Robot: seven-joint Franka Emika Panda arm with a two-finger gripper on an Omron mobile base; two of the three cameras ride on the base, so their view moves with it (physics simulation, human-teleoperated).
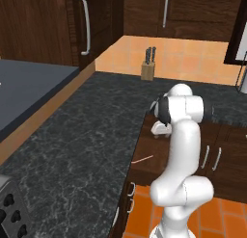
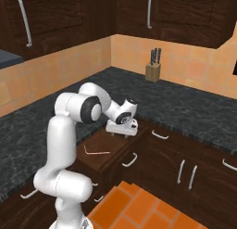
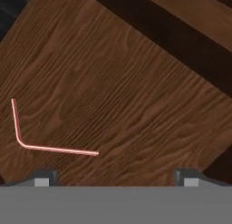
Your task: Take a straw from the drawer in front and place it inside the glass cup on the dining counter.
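While gripper (image 3: 116, 175) hangs spread, straw (image 3: 45, 145) lies flat, clear of drawer (image 3: 136, 82) edges.

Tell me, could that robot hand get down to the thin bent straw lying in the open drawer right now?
Probably yes. The hand hangs open above the drawer, and the straw lies alone on the bare wooden floor with nothing over it. It sits off to one side, so the hand would need to shift first.

Even dim rendered light, soft low-resolution edges

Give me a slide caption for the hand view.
Open gripper above the bent straw lying on the open drawer's wooden floor.
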